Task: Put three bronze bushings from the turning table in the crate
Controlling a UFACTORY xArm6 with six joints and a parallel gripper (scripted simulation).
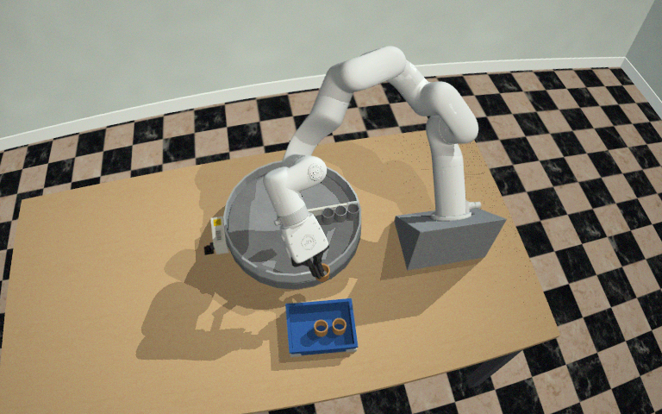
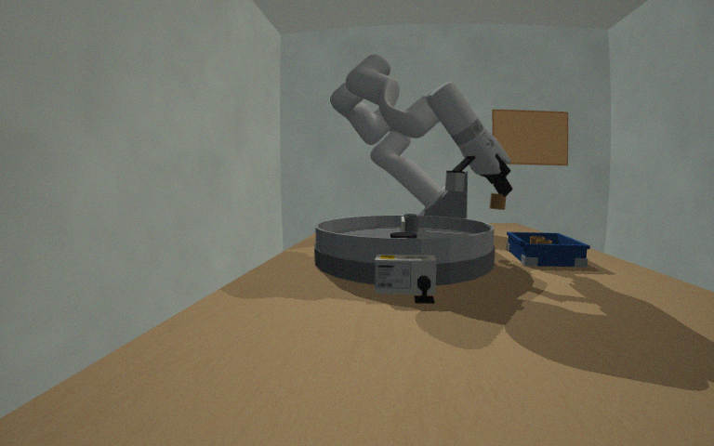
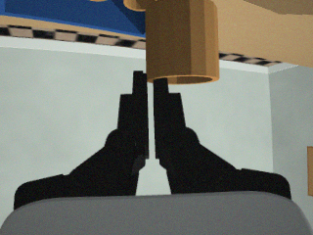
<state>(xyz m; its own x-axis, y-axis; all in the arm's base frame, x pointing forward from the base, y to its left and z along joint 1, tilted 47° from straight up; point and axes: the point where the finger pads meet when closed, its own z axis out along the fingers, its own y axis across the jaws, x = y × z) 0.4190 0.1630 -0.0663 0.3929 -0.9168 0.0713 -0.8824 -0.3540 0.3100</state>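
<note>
My gripper (image 1: 319, 272) (image 2: 502, 191) (image 3: 150, 90) is shut on the wall of a bronze bushing (image 1: 325, 269) (image 2: 496, 201) (image 3: 183, 39). It holds the bushing in the air over the front rim of the grey turning table (image 1: 253, 234) (image 2: 358, 247), on the side facing the blue crate (image 1: 292, 336) (image 2: 548, 255) (image 3: 39, 3). Two bronze bushings (image 1: 321, 327) (image 1: 339, 326) stand in the crate. Three grey bushings (image 1: 327, 213) (image 1: 340, 212) (image 1: 352, 210) stand in a row on the turning table's right side.
A white bar (image 1: 336, 204) crosses the turning table beside the grey bushings. A control box (image 1: 218, 235) (image 2: 403, 272) with a knob sits on the table's left side. The arm's grey pedestal (image 1: 446, 239) stands to the right of the turning table.
</note>
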